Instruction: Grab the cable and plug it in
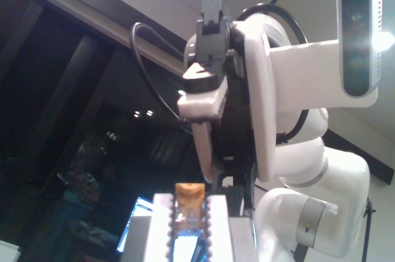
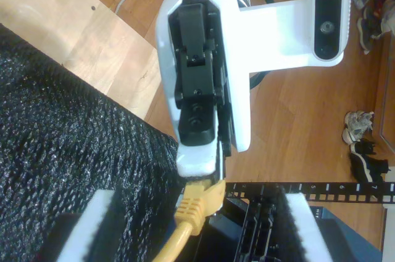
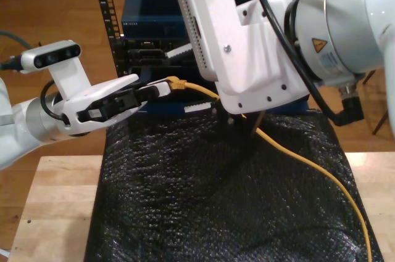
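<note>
Currently: cable (image 3: pixel 290 151) plug (image 3: pixel 177 82) held at rack (image 3: pixel 102 3).
Cable crosses the black mat (image 3: pixel 185 200) near edge to far edge. Past that edge, my first gripper (image 3: pixel 162 88) jaws pinch the plug just short of the rack; my second gripper (image 2: pixel 200 231) jaws spread wide around it.

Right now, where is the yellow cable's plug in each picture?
First wrist view: the plug sits between my first gripper's toothed white pads.
Second wrist view: the plug pokes from that gripper's tip, next to the black rack.
Exterior view: the plug is left of centre, above the black mat, before the rack.
Shared landmark: my first gripper, clamped on the plug.
</note>
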Action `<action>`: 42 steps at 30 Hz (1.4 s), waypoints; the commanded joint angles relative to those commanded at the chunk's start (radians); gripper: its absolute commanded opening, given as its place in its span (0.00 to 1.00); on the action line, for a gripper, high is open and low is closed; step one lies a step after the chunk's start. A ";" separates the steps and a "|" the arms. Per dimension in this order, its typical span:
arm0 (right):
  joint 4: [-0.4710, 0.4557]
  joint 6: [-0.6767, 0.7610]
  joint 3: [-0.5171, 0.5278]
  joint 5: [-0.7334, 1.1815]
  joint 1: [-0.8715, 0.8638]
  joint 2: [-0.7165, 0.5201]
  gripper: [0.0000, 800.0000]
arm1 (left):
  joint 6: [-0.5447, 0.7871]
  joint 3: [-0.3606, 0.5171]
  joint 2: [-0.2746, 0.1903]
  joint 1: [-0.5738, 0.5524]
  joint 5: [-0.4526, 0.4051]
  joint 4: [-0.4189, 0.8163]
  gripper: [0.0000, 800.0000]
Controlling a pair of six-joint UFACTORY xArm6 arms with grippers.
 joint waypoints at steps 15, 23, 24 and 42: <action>0.015 0.002 0.011 -0.012 0.000 -0.008 0.48 | -0.066 0.002 0.000 0.000 0.011 0.000 0.01; 0.015 0.002 0.029 -0.051 0.003 -0.011 0.42 | -0.074 -0.002 0.005 -0.002 0.023 0.000 0.01; 0.015 0.002 0.029 -0.051 0.005 -0.011 0.41 | -0.074 -0.002 0.005 -0.002 0.025 0.000 0.01; 0.023 0.002 0.029 -0.049 0.008 -0.012 0.35 | -0.127 -0.006 0.014 -0.002 0.035 -0.002 0.01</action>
